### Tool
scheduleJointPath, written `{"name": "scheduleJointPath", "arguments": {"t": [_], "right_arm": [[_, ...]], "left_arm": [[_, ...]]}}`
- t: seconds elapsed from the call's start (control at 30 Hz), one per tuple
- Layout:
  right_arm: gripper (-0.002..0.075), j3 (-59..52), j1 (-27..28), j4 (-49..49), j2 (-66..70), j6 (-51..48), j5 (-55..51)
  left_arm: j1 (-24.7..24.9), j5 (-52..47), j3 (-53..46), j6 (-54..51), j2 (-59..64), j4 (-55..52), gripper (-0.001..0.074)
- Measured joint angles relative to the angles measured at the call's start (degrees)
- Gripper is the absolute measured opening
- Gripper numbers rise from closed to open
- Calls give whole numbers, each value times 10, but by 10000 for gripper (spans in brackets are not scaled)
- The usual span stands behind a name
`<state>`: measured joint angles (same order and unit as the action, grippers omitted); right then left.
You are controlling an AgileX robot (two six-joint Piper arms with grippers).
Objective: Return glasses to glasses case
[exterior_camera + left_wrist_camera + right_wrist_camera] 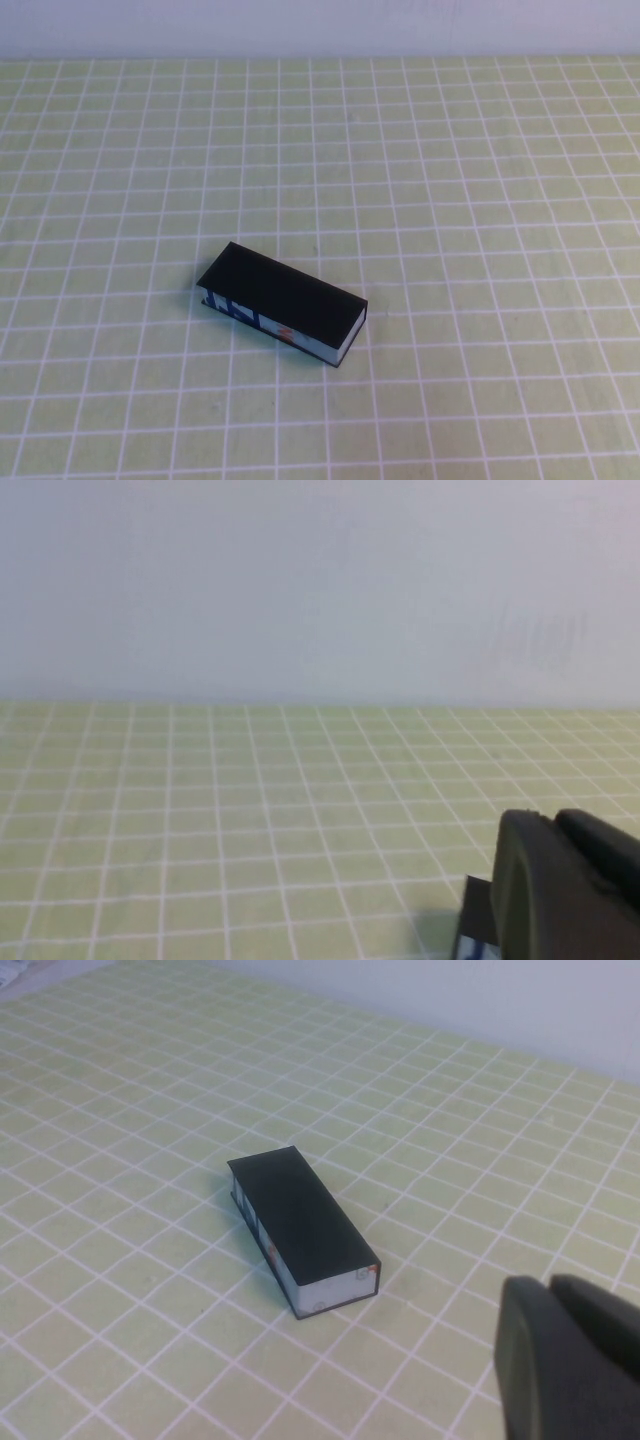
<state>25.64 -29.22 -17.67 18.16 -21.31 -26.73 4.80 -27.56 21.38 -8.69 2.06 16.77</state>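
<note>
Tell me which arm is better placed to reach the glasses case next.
Probably the left. The glasses case, lid shut, lies left of centre, and its corner shows close beside the left gripper. The right gripper views the whole case from farther back.

A plain robot test bench, more lab than home. The table (480, 150) is covered edge to edge with a pale green cloth ruled in a white grid, and it runs up to a bare, pale wall (320, 580). Only 1 object sits on it, a closed black glasses case (285, 303). There is no furniture, clutter or decoration in view.
</note>
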Motion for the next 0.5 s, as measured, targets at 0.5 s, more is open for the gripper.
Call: {"name": "scheduleJointPath", "arguments": {"t": [0.5], "right_arm": [[-18, 0, 0, -7, 0, 0, -1]], "left_arm": [[0, 186, -226, 96, -27, -88, -3]]}}
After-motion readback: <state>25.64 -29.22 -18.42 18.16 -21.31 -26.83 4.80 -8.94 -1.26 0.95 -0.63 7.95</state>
